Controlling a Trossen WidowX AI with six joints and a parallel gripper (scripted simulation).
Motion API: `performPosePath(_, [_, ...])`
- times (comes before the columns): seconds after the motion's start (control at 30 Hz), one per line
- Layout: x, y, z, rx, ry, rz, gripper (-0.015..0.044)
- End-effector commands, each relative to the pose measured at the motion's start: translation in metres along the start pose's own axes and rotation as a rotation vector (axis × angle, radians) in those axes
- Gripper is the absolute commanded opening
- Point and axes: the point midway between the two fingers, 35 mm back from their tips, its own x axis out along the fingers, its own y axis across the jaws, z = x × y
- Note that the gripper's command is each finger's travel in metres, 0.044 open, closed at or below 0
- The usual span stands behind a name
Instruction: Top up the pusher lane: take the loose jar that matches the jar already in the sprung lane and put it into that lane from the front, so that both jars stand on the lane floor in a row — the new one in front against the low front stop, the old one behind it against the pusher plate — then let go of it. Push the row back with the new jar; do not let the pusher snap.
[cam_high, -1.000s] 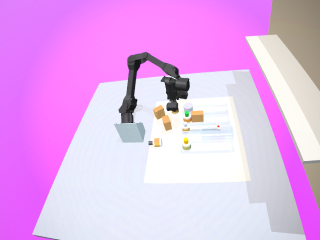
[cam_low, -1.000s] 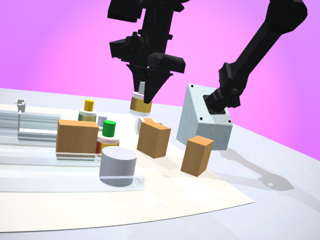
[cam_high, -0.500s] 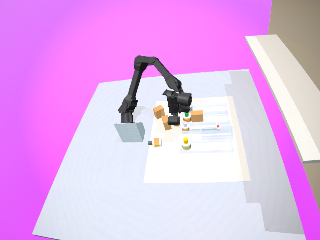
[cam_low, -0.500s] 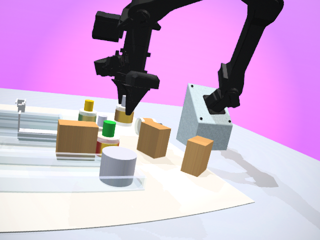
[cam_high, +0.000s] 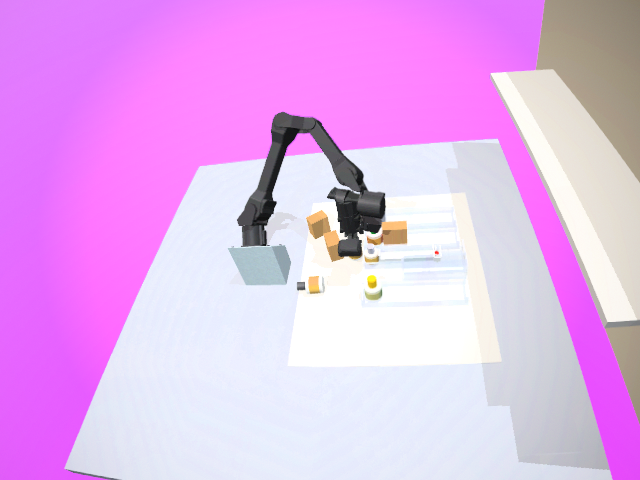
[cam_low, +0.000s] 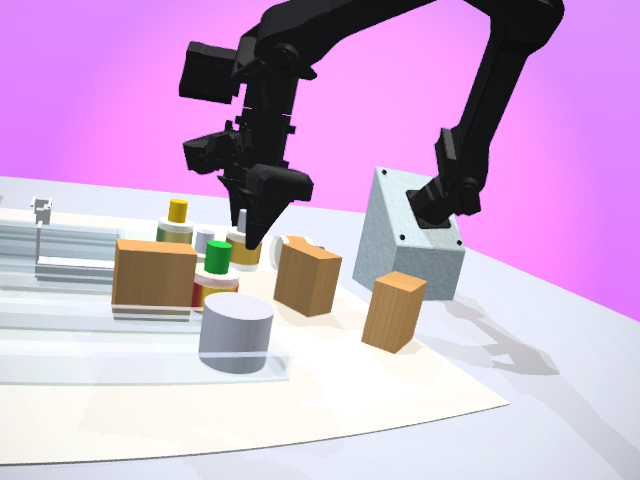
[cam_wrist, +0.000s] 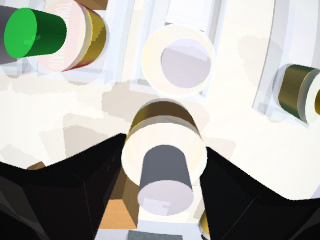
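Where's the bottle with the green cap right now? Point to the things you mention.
In the exterior view, the green-capped jar (cam_high: 374, 237) (cam_low: 217, 284) (cam_wrist: 75, 37) stands just behind the grey cylinder (cam_low: 236, 333), right beside the wooden block (cam_high: 394, 232) (cam_low: 154, 276) on its left.

Pale table (cam_high: 217, 361) under cream mat (cam_high: 336, 335) (cam_low: 330, 413).

On my mat (cam_high: 392, 335) (cam_low: 330, 413), the green-capped jar (cam_high: 374, 236) (cam_low: 217, 281) (cam_wrist: 75, 35) stands between a wooden block (cam_high: 394, 232) (cam_low: 154, 276) and the grey cylinder (cam_low: 236, 333).
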Motion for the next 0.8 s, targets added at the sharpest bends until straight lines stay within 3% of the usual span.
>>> performPosePath(0.0, [0.0013,0.0002,0.0006,0.008,-0.001,0.005,0.0000])
performPosePath(0.77, [0.0013,0.0002,0.0101,0.007,-0.001,0.005,0.0000])
